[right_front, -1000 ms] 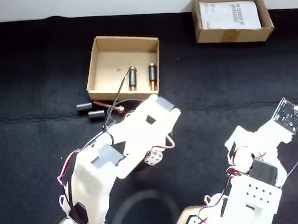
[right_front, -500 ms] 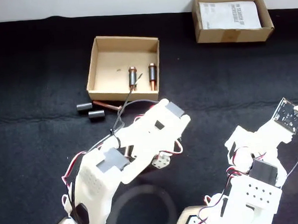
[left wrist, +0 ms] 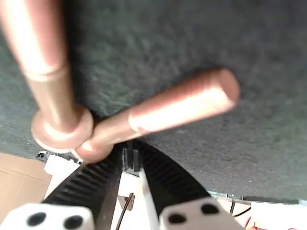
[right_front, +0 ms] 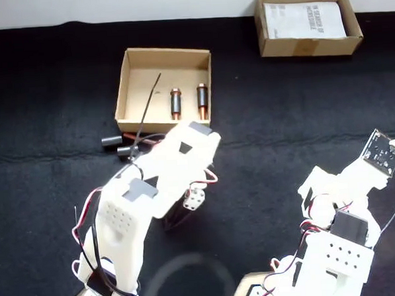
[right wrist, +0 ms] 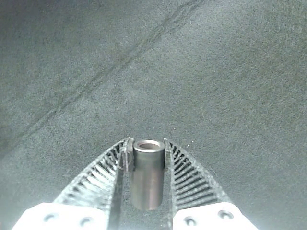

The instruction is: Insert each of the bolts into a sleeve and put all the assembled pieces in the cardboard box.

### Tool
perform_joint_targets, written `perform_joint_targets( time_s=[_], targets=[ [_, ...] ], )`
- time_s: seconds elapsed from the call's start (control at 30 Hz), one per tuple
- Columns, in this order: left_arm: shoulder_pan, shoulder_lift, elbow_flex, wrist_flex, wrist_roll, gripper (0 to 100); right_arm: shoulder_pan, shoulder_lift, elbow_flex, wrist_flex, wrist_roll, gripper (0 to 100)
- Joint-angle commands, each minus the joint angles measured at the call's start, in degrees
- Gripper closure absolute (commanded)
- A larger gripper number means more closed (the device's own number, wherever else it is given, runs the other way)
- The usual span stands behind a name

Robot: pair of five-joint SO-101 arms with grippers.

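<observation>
Two copper bolts lie touching on the black mat: one (left wrist: 180, 108) has its head end at the tips of my left gripper (left wrist: 130, 151), the other (left wrist: 45, 67) rests its flanged head against it. The jaws are shut with nothing between them. From above, my left arm (right_front: 175, 159) hangs over this spot just in front of the cardboard box (right_front: 124, 82), which holds two assembled pieces (right_front: 176, 104) (right_front: 202, 101). Two grey sleeves (right_front: 111, 140) (right_front: 126, 150) lie beside a bolt (right_front: 132, 136). My right gripper (right wrist: 147, 153) is shut on a grey sleeve (right wrist: 147, 177).
A second cardboard box (right_front: 271, 44) holding a printed sheet stands at the back right. My right arm (right_front: 346, 206) sits at the near right, with open mat between the two arms and in front of the sleeve.
My left arm first drew back to the right, then swung left and forward over the bolts by the box's front edge. The right arm has stayed still.
</observation>
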Motion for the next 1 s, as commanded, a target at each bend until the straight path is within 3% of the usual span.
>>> perform_joint_targets(
  time_s=[0.0, 0.27, 0.53, 0.87, 0.97],
  targets=[
    [-5.05, -0.22, -4.88, -0.26, -1.05, 99, 0.48, -1.45, -1.19, -0.66, 0.09, 99.2],
    [-14.81, 0.13, -22.55, -0.79, -3.34, 99, 0.4, -1.36, -1.36, 0.31, 0.09, 99.2],
    [-16.22, 3.38, -29.23, 1.14, -2.64, 99, 0.22, -1.27, -2.95, 1.54, 0.09, 99.2],
    [-12.0, -6.29, -31.08, 4.57, 9.05, 99, -0.84, -1.19, -2.68, 1.45, 0.97, 99.2],
    [-11.56, -10.51, -30.64, 4.57, 13.27, 91, -1.27, -1.19, -2.86, 1.36, 1.76, 99.2]
  ],
)
